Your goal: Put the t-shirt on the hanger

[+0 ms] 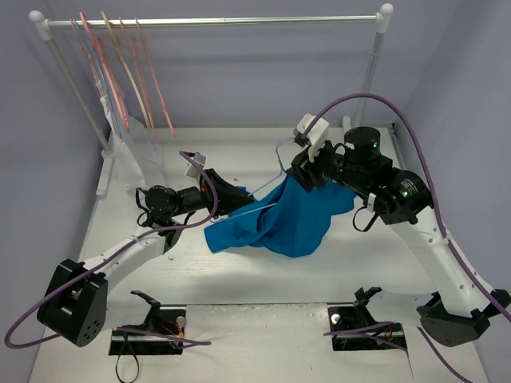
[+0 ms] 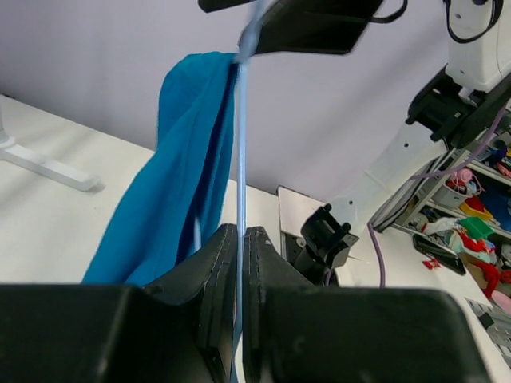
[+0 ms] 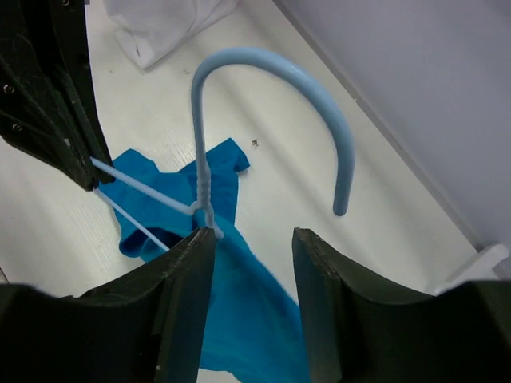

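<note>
The t-shirt (image 1: pixel 287 219) hangs bunched on the hanger (image 3: pixel 200 144), over the table (image 1: pixel 239 271) between my two arms. My left gripper (image 2: pixel 239 239) is clamped on the hanger's thin wire. My right gripper (image 3: pixel 254 247) has its jaws apart, with the hanger's neck just beside one finger.

T-shirt (image 1: pixel 281 222) partly over hanger (image 1: pixel 279 156), rack (image 1: pixel 215 21) behind

The bright blue t-shirt (image 1: pixel 295 219) hangs bunched from the thin light-blue hanger (image 3: pixel 200 144), whose hook is bare.
</note>
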Robot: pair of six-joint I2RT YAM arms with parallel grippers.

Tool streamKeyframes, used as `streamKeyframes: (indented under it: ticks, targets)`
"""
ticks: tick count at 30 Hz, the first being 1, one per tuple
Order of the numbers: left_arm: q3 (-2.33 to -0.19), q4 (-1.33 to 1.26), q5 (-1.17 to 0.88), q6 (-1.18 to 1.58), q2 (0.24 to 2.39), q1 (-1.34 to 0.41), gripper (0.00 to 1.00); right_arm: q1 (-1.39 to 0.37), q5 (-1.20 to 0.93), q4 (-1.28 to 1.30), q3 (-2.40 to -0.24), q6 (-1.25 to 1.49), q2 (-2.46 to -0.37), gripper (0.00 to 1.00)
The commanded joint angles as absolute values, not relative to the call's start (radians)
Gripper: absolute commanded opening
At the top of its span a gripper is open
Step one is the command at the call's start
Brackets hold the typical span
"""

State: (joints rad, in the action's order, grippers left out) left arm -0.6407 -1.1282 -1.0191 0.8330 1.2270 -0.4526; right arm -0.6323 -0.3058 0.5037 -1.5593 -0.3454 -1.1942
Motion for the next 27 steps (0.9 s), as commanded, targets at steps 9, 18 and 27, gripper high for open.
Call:
streamKeyframes:
  ticks: [9, 18, 27]
  targets:
    - [-0.635, -1.312, -0.919, 0.841, 1.212, -0.454, 0.00, -0.624, -0.227, 0.574, -1.601, -0.362, -1.140, 0.56]
    - [-0.653, -1.316, -0.942, 0.856, 1.215, -0.454, 0.00, -0.566, -0.176, 0.607, -1.582, -0.489, -1.150, 0.56]
    - [-0.684, -1.313, -0.969, 0.884, 1.213, -0.454, 0.00, -0.485, -0.296, 0.535, -1.574, -0.638, -1.178, 0.56]
